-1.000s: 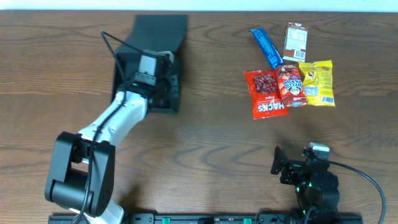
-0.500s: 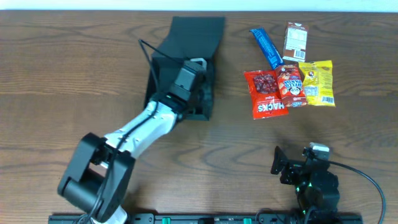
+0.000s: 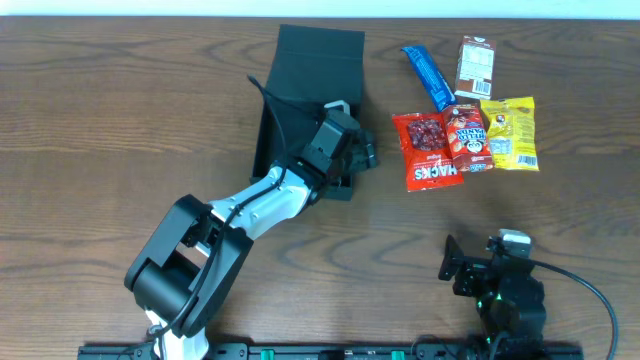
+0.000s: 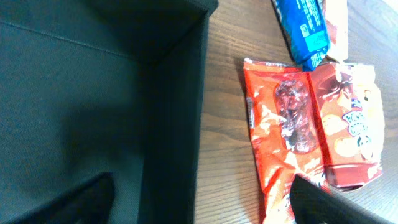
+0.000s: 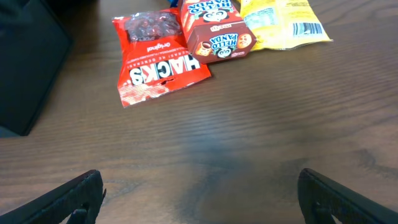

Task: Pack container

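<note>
We see the container [image 3: 295, 125] lying open in the middle of the desk [image 3: 120, 120], flap laid back, with the red Hacks packet [image 3: 425, 150] near its right side. The left jaws stand wide astride its right wall gripping nothing, and the right jaws gape empty over bare wood near the front. Our worry is that wall: if the left arm swings toward the packet without rising first, its inner finger could snag the cardboard and drag the light box, and a loose pinch might also catch the touching Hello Panda box [image 3: 465, 135].
</note>
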`<state>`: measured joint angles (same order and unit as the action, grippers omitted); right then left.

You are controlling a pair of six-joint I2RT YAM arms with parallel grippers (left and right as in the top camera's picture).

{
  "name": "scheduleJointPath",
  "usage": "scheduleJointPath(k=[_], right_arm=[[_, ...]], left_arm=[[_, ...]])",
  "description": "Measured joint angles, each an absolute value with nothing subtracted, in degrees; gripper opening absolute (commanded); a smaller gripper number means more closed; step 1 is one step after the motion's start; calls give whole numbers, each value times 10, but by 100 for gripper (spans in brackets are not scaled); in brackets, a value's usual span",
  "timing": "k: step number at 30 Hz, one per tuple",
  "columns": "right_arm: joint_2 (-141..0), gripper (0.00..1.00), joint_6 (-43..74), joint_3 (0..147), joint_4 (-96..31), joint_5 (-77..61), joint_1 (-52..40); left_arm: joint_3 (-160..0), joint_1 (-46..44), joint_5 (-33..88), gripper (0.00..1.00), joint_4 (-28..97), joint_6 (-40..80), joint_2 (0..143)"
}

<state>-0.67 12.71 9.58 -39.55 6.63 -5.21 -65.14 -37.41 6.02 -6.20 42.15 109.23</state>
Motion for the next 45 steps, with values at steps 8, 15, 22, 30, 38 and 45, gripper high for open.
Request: scheduleJointPath(k=[8, 15, 22, 30, 38, 45], right_arm=[[-7, 99, 125, 96, -396, 76, -52], [-7, 99, 124, 96, -395, 76, -52], [-7, 99, 124, 96, -395, 76, -52], [-7, 99, 124, 96, -395, 76, -52], [-7, 99, 124, 96, -395, 76, -52], [-7, 99, 124, 96, -395, 76, -52]], left_arm=[[-871, -374, 20, 95, 232, 320, 1095], [-1050, -372, -199, 95, 526, 221, 1094], [-1051, -276, -257, 33, 670, 221, 1095], [-944, -133, -135, 49, 554, 176, 1095], [-863, -148, -35, 61, 471, 88, 1103], [-863, -156, 20, 62, 446, 33, 1103]])
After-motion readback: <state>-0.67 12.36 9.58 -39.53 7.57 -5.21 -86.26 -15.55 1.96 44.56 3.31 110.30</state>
